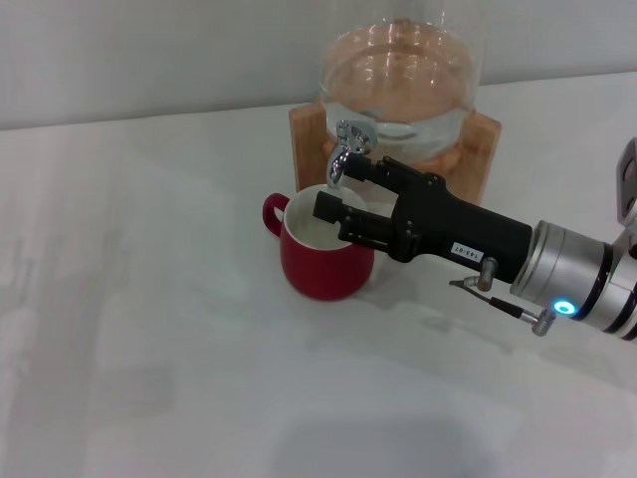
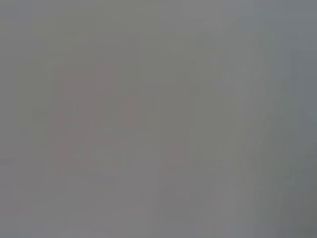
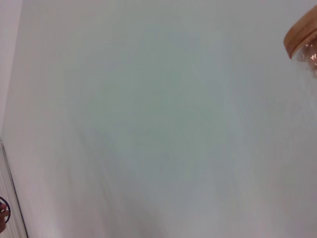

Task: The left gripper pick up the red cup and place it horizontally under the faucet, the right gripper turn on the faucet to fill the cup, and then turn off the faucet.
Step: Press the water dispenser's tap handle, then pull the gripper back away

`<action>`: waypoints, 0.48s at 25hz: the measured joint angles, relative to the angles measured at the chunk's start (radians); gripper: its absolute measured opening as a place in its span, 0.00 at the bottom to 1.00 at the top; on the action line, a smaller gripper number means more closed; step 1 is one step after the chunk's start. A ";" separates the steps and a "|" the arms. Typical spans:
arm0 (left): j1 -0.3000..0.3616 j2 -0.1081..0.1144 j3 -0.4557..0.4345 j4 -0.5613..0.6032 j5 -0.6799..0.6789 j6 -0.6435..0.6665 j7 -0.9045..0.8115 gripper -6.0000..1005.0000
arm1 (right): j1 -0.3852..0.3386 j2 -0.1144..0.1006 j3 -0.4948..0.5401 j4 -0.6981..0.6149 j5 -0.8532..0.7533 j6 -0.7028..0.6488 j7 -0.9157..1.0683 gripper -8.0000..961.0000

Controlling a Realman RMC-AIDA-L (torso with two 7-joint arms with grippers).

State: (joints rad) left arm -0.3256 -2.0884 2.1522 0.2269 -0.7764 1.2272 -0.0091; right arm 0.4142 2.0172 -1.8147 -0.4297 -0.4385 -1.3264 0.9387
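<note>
Head view: one long black tapering right tool (image 1: 343, 195), on a silver cylindrical wrist with a glowing blue ring light, reaches in from the right across the pale worktop (image 1: 149, 329). Its two fingers are spread apart, the lower one lying over the open mouth of the mug, the upper one reaching up beside the spout. A small white label on the tool's body carries dark characters too small to read.

One squat dark-red ceramic cup (image 1: 320, 254) with a white inside stands upright on the worktop, directly below the tool's fingertips, its small loop handle turned toward the robot's left. Whether the lower finger touches the rim cannot be told.

Just behind and above the cup, one small shiny chrome faucet (image 1: 344, 149) points its spout down toward the cup's mouth; the upper finger sits right beside it, contact unclear. The faucet is fixed to one clear glass jar (image 1: 403, 75) that holds water and sits in a light wooden stand (image 1: 478, 149) at the back of the worktop.

Left wrist view shows only a featureless grey blur, and the left tool appears in none of the views. Right wrist view takes in a plain pale surface with a wooden rim and a bit of glass at one edge.
</note>
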 joint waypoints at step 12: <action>-0.001 -0.001 0.000 0.000 0.000 -0.001 0.000 0.75 | -0.003 0.000 0.000 0.002 0.006 0.004 -0.001 0.87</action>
State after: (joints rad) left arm -0.3267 -2.0893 2.1522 0.2270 -0.7761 1.2260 -0.0092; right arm 0.4115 2.0171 -1.8147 -0.4281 -0.4324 -1.3220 0.9381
